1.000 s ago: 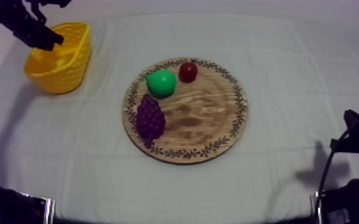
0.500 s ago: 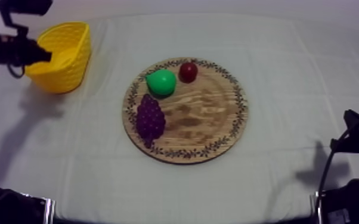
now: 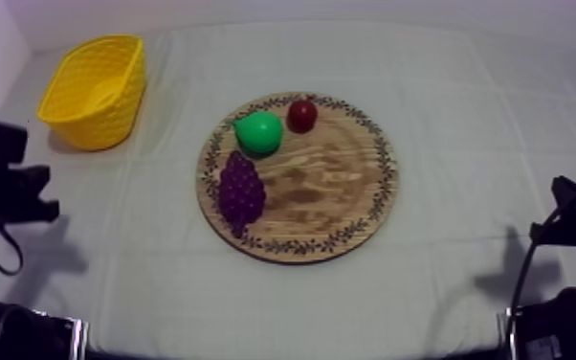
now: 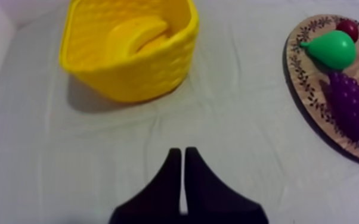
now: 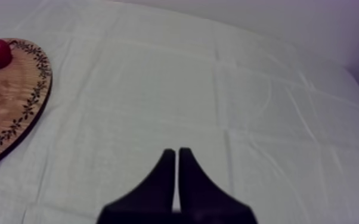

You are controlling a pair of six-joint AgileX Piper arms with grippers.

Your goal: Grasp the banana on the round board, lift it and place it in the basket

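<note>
Aslant, banana (image 4: 135, 37) in yellow basket (image 4: 140, 74), curve up

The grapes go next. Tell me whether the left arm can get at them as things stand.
Probably yes. The left gripper, shut, hangs over bare cloth, and the grapes lie at the near edge of the wooden board with nothing between. The pear sits close beside them, so it must open carefully.

One board (image 3: 335, 187), basket (image 3: 120, 110); seemingly four fruit (image 3: 258, 132)

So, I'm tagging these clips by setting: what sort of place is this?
Likely a robot test bench: a cloth-covered table, a toy pear on a wooden board, and the left gripper above the cloth.
</note>
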